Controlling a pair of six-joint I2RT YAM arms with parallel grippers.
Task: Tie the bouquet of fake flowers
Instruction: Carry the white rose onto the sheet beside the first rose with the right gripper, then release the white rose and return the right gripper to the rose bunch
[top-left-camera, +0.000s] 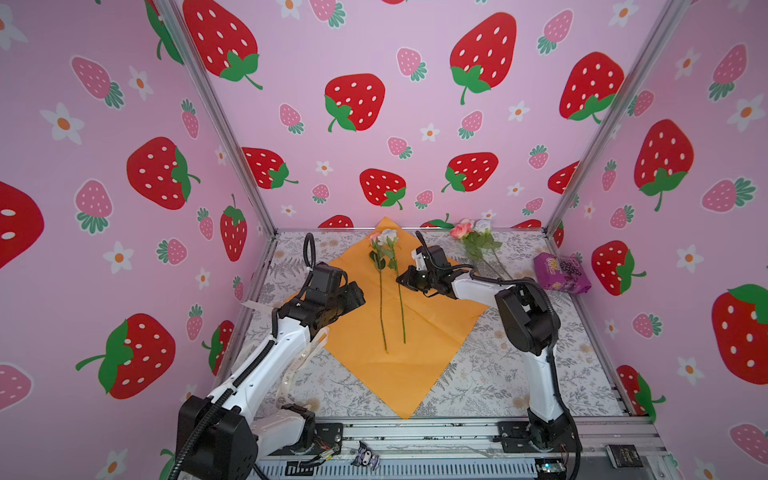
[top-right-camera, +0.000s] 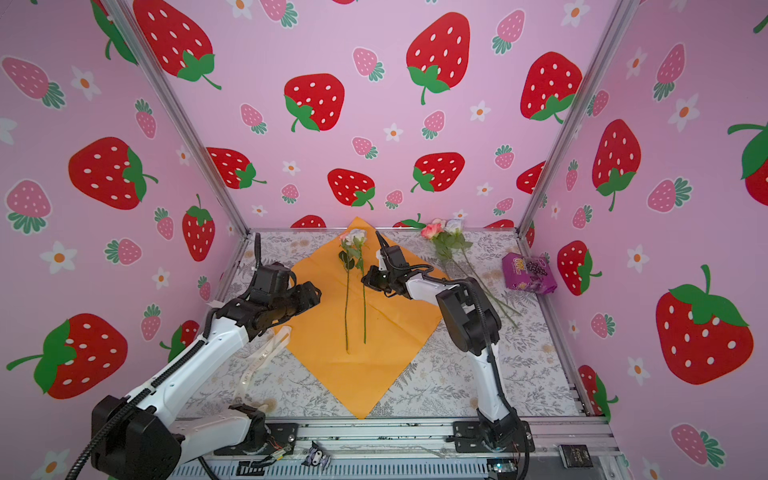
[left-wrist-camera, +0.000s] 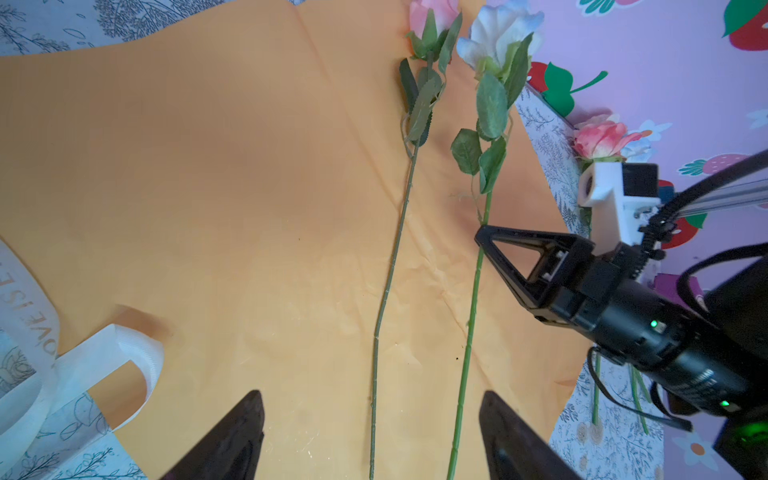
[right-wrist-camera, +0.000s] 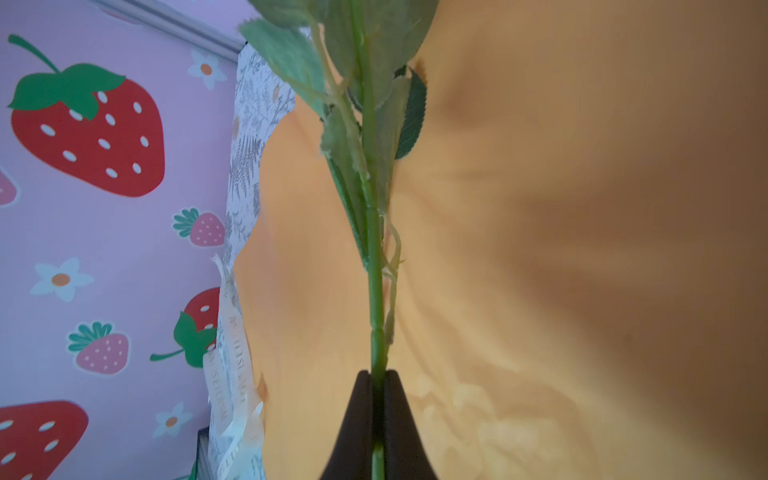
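Fake flowers (top-left-camera: 382, 311) are lying on the orange wrapping paper (top-left-camera: 419, 361), 2 other roses (top-left-camera: 478, 243) on the table (top-left-camera: 498, 374). Right gripper (right-wrist-camera: 377, 376) is pinching the white rose (left-wrist-camera: 496, 31) by its stem and should be laying it beside the pink rose (left-wrist-camera: 432, 12). Left gripper (left-wrist-camera: 371, 397) is hanging wide open.

White arm links (top-left-camera: 286, 345), black joints (top-left-camera: 528, 320), ribbed black cables (left-wrist-camera: 706, 187); black tapered fingers (left-wrist-camera: 241, 440); green indicator lights (left-wrist-camera: 653, 323).

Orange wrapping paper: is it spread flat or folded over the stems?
Spread flat: the orange wrapping paper lies open like a diamond, two roses on top, no corner folded over them.
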